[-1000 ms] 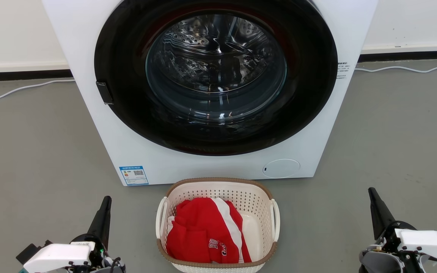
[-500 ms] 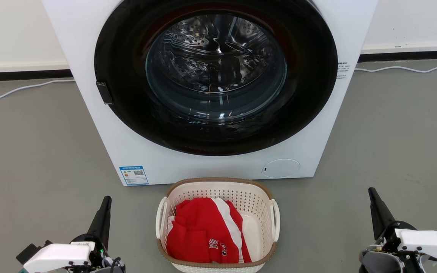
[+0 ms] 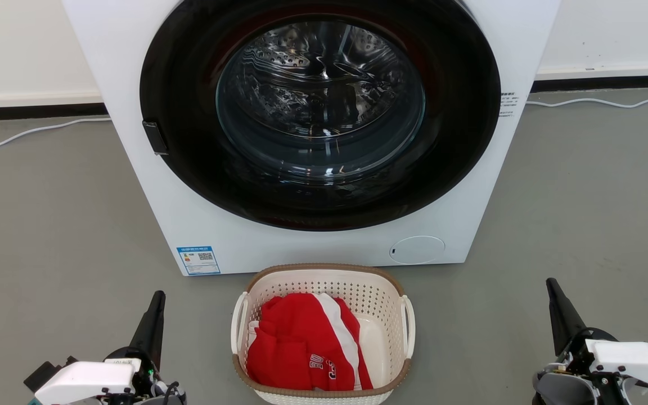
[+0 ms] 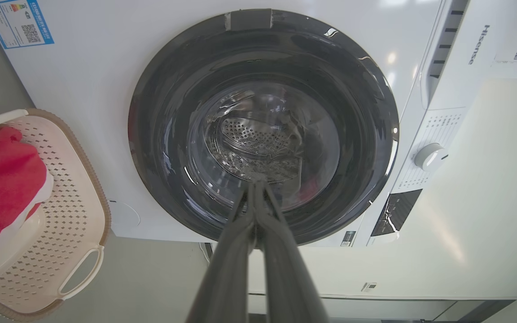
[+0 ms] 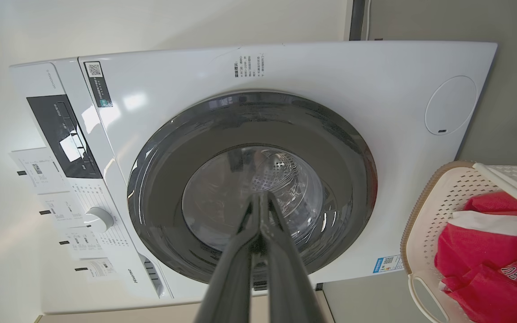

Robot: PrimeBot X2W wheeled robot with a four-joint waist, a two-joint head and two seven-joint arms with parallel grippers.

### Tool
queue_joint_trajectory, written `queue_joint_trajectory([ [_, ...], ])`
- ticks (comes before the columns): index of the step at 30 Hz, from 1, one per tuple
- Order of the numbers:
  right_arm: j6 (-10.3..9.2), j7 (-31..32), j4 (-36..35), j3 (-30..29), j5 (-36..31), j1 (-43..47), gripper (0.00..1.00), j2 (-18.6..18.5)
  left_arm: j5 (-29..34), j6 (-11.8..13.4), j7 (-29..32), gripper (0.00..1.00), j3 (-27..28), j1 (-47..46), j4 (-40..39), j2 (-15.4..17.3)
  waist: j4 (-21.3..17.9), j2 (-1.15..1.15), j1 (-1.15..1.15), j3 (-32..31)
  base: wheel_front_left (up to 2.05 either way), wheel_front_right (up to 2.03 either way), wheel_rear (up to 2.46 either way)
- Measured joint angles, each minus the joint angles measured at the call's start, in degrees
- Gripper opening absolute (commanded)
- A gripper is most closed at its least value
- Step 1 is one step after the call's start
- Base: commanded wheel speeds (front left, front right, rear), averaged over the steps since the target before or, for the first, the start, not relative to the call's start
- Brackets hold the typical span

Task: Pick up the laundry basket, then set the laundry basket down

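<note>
Head view first: you've got the laundry basket sitting on the grey floor right in front of the white washing machine, centred between your two arms. There's a red and white garment bundled inside it. Your left pincer is at the lower left and your right pincer at the lower right. Both are clenched on nothing, well apart from the basket and pointing toward the machine. A white cable runs along the floor by the wall.

Left wrist view: the two dark fingers are pressed together, tips over the round door glass. The basket is off at the left edge with one white loop handle showing, and nothing's touching it.

Right wrist view: same deal here, fingers pinched together and aimed at the door glass. The basket is in the lower right corner with the red garment in it, apart from the pincer. The machine's white dial is over on the left.
</note>
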Motion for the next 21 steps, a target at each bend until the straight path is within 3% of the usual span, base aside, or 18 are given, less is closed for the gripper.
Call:
queue_joint_trajectory([
  [21, 0.00, 0.0, 0.0, 0.0, 0.0, 0.0, 0.00, 0.0, 0.0, 0.0, 0.0, 0.00, 0.0, 0.0, 0.0, 0.0, 0.0, 0.00, 0.00, 0.0, 0.00, 0.00, 0.00],
])
